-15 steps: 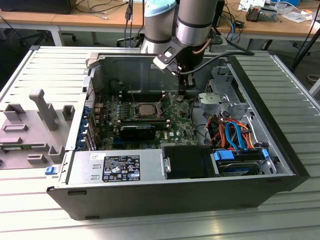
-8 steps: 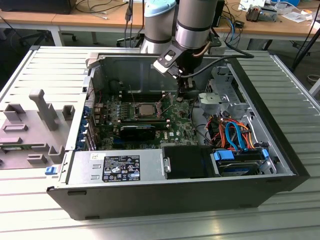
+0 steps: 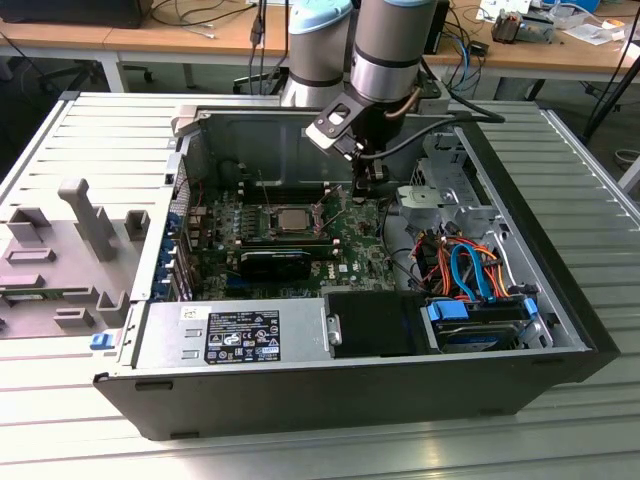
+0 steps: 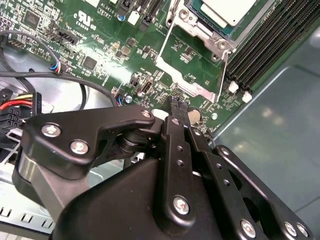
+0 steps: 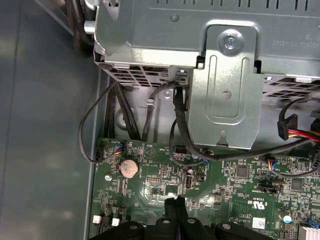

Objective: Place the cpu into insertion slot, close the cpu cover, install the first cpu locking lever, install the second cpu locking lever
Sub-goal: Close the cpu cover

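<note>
Pincer (image 4: 178, 106) clenched, tips together with nothing between them, hovering low over the green motherboard (image 5: 225, 175). The cpu (image 4: 227, 9) sits in the insertion slot (image 4: 196, 24). The cpu cover (image 4: 186, 79) is swung open, so board shows through its window. It lies between my tips and the slot, with its near edge just beyond them. In the exterior view the slot is toward that view's left of me.

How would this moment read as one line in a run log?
gripper: fingers shut, empty, over motherboard beside insertion slot | cpu: seated in slot | cpu cover: open
</note>
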